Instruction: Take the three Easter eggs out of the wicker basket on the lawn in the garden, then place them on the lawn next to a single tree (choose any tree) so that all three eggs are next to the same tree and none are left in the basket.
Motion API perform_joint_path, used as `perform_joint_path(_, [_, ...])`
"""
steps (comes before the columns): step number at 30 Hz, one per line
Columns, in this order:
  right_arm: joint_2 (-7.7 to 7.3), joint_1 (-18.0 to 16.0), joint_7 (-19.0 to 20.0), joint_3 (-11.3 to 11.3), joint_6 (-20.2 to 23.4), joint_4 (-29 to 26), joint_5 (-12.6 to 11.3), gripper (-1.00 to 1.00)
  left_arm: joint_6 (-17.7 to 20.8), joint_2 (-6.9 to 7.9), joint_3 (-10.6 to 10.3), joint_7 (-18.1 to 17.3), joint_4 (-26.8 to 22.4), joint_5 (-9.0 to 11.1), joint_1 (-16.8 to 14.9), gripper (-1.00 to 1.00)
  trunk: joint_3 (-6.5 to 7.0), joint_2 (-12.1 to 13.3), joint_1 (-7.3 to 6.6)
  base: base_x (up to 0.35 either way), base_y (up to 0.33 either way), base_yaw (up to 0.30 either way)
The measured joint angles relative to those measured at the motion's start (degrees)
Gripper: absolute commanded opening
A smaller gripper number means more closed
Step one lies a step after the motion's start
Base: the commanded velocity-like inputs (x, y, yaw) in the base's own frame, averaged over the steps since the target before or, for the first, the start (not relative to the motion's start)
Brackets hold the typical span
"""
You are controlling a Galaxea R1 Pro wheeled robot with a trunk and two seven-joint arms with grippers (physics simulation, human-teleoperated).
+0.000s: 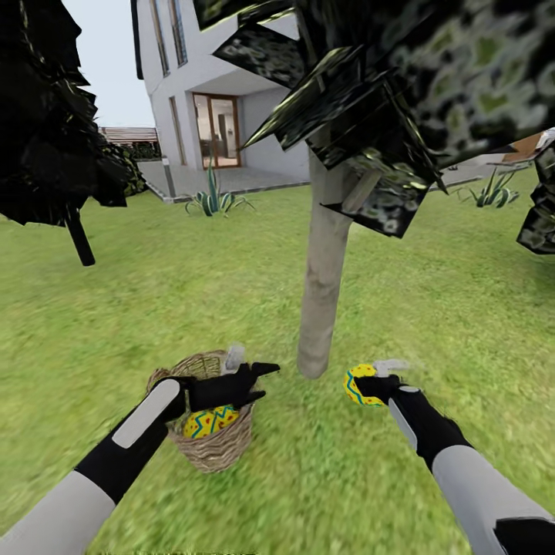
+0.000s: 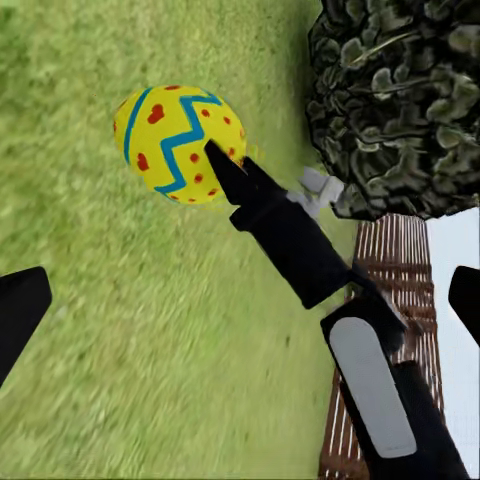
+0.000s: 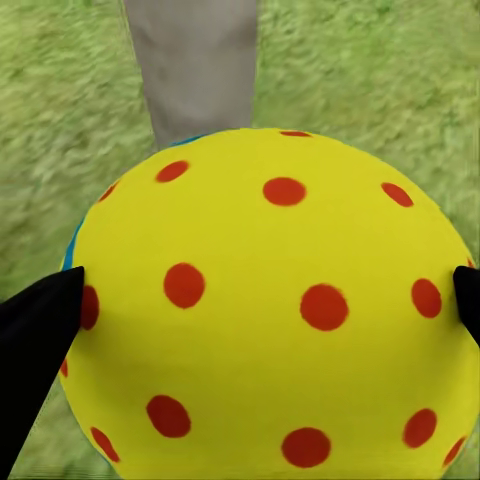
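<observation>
R tool (image 1: 375,383) pinching egg (image 1: 356,385) nr tree (image 1: 324,270); L tool (image 1: 258,381) spread over lawn (image 1: 193,293).

Both arms reach forward and low, grey-white forearms with black wrists. Left arm angles in from the near left toward the middle, left pincer (image 1: 258,381) pointing right, black fingers spread apart, nothing between them; in the left wrist view its two finger tips (image 2: 20,310) sit wide at the edges. Right arm comes in from the near right, wrist bent left; right pincer (image 1: 368,385) clamped on an egg (image 3: 270,310), finger tips pressed on both its sides
</observation>
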Motion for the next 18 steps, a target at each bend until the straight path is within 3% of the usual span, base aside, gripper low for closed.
perform_joint_path(3, [1.06, 0.02, -0.16, 1.38, -0.82, 1.34, 0.26, -1.00, -0.04, -1.30, 1.47, -0.08, -2.88, 0.13, 0.00, 1.00, -0.07, 0.00, 0.00, 0.000, 0.000, 0.295])
perform_joint_path(4, [1.30, 0.00, -0.21, 1.47, -1.94, 1.88, 0.30, -1.00, -0.02, -2.67, 1.67, -0.04, -3.21, 0.14, 0.00, 1.00, -0.10, 0.00, 0.00, 0.000, 0.000, 0.295])
perform_joint_path(10, [1.80, -0.01, -0.37, 1.62, -7.59, 5.77, 0.40, -1.00, -0.46, -6.76, 1.30, 0.15, -4.93, -0.17, 0.03, 1.00, -0.24, 0.00, -0.01, 0.075, -0.058, 0.295])
perform_joint_path(18, [2.46, -0.03, -0.38, 1.63, -7.87, 6.07, 0.28, -1.00, -0.67, -7.13, 1.28, 0.17, -4.50, -0.12, 0.04, 1.00, -0.44, 0.00, -0.03, 0.245, -0.149, 0.288])
